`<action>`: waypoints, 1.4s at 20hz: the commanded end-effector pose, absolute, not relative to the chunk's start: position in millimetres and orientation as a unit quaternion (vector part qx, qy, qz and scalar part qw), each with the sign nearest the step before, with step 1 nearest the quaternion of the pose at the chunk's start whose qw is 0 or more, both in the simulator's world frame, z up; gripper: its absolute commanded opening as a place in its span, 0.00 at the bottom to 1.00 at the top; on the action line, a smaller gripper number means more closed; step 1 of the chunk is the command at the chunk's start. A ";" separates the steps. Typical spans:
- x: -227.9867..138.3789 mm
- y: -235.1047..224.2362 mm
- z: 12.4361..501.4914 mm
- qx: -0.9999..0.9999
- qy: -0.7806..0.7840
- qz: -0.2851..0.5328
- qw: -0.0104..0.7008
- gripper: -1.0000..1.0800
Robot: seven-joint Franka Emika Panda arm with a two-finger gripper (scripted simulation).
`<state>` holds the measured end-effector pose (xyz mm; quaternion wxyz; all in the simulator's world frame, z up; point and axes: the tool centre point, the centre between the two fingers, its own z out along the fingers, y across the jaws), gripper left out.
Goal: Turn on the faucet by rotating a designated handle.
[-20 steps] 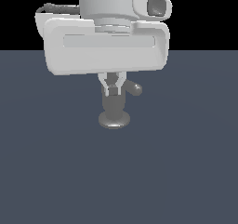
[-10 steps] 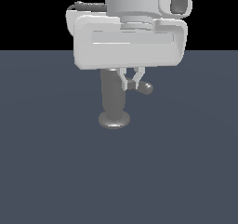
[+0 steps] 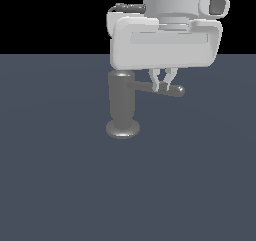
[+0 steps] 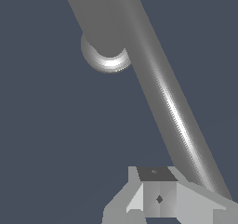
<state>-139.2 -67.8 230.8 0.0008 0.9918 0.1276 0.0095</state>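
The faucet point(image 3: 122, 102) is a dull grey upright cylinder on a flared round foot, at mid-scene in the exterior view. Its handle point(image 3: 165, 89), a thin grey rod with a rounded tip, sticks out from near the top toward the exterior view's right. My white gripper point(image 3: 162, 88) hangs over the rod about midway along it, fingers drawn together into a point that touches the rod. In the wrist view the handle point(image 4: 174, 111) runs diagonally past the gripper point(image 4: 158, 196), right beside the fingers, and the faucet point(image 4: 108, 56) lies beyond. Nothing is held between the fingers.
A flat dark grey-blue surface point(image 3: 60, 185) stretches all around the faucet. My wide white hand body point(image 3: 165, 42) sits just above the faucet's top and hides what lies behind it.
My gripper has moved toward the exterior view's right. The handle has swung with it and now shows longer, its tip farther right than before.
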 end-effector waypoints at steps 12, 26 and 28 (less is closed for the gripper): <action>-117.2 -118.7 220.7 0.992 0.130 0.000 0.000 0.00; -80.2 -126.1 229.4 0.989 0.146 0.009 0.002 0.00; -74.4 -129.0 229.0 0.989 0.146 0.009 0.002 0.00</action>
